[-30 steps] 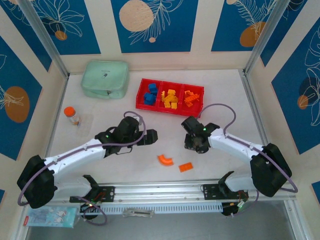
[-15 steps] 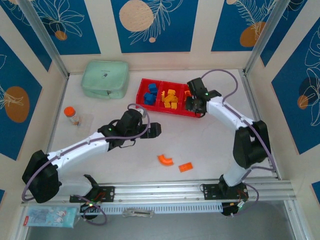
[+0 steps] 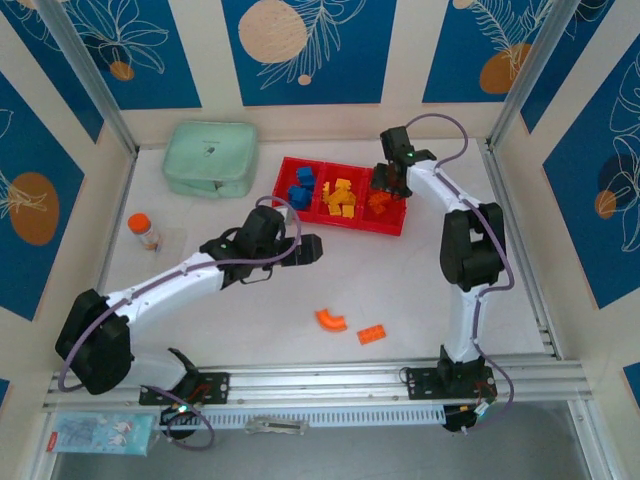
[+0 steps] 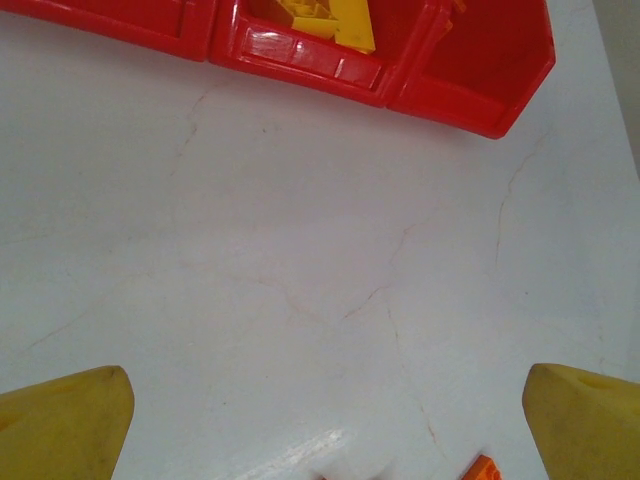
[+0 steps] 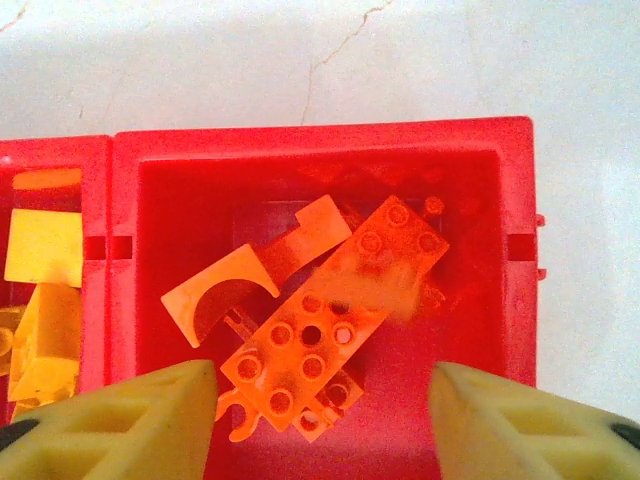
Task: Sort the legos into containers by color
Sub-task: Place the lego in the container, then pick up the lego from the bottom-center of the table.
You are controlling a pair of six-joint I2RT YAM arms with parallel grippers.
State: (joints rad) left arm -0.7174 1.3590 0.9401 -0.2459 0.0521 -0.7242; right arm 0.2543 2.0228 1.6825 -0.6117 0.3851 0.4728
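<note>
The red tray [image 3: 336, 221] holds blue legos [image 3: 301, 187] on the left, yellow legos [image 3: 342, 196] in the middle and orange legos [image 3: 381, 200] on the right. My right gripper [image 3: 388, 184] hovers open over the orange compartment [image 5: 320, 140]. Below its spread fingers [image 5: 130, 420] lie a long orange plate [image 5: 330, 320], partly blurred, and an orange arch [image 5: 250, 275]. My left gripper [image 3: 308, 250] stands open and empty above bare table in front of the tray [image 4: 300, 55]. An orange arch [image 3: 331, 320] and a flat orange brick [image 3: 372, 334] lie loose near the front.
A mint-green zip case [image 3: 210, 158] sits at the back left, an orange-capped bottle [image 3: 144, 230] at the left. The left wrist view catches an orange brick corner [image 4: 483, 468] at its bottom edge. Yellow bricks [image 5: 45, 290] fill the neighbouring compartment.
The right arm swung from the table's middle out to the tray's right compartment. The left gripper crept a little toward the tray. The two loose orange pieces stayed put.
</note>
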